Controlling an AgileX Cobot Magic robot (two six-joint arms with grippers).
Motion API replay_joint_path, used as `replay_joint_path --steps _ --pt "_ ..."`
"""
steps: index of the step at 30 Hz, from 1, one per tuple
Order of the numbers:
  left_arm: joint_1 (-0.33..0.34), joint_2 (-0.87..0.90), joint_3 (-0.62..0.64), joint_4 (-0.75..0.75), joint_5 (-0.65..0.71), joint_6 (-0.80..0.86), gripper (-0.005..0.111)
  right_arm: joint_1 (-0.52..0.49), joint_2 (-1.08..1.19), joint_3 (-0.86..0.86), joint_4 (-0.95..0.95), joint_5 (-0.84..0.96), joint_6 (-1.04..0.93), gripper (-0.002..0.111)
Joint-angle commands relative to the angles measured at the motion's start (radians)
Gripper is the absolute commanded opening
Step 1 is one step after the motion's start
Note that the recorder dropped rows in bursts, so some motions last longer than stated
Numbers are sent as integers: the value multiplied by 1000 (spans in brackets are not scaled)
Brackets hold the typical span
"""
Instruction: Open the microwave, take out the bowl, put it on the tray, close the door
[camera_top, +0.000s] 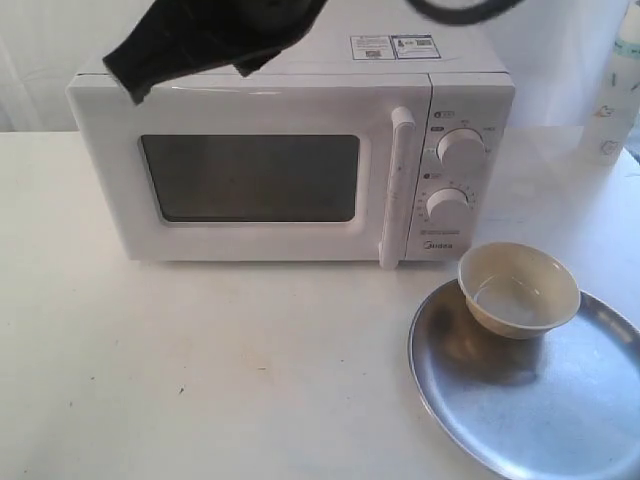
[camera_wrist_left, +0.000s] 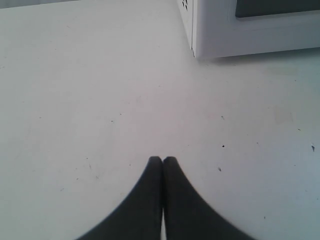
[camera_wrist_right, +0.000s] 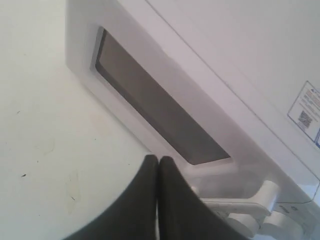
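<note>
The white microwave (camera_top: 460, 90) stands at the back of the table with its door (camera_top: 250, 120) shut, dark window and bar handle (camera_top: 398, 190) facing me. The beige bowl (camera_top: 520, 300) sits on the far left part of the silver tray (camera_top: 560, 420), at the front right. My right gripper (camera_top: 132, 88) hangs shut and empty over the microwave's top left corner; its wrist view has the shut fingertips (camera_wrist_right: 158, 158) below the door window (camera_wrist_right: 155, 110). My left gripper (camera_wrist_left: 162, 159) is shut and empty over bare table, near the microwave's lower corner (camera_wrist_left: 210, 40); it is outside the exterior view.
A pale bottle (camera_top: 615, 90) stands at the back right beside the microwave. The white table (camera_top: 200, 370) stretches in front of the microwave and left of the tray. A dark cable loop (camera_top: 460, 10) hangs over the microwave's top.
</note>
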Motion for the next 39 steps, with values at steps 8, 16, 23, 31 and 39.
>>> replay_joint_path --steps 8,16,23,31,39 --pt "-5 -2 -3 -10 3 0 0 -2 -46 4 5 2 7 0" --pt "-5 -2 -3 -10 3 0 0 -2 -5 7 -118 -26 65 0" --pt "-5 -2 -3 -10 3 0 0 -70 -176 276 -272 2 531 0" --pt "-5 -2 -3 -10 3 0 0 -309 -630 1001 -293 -822 916 0" --pt "-5 -2 -3 -10 3 0 0 -655 -984 1503 -297 -1229 916 0"
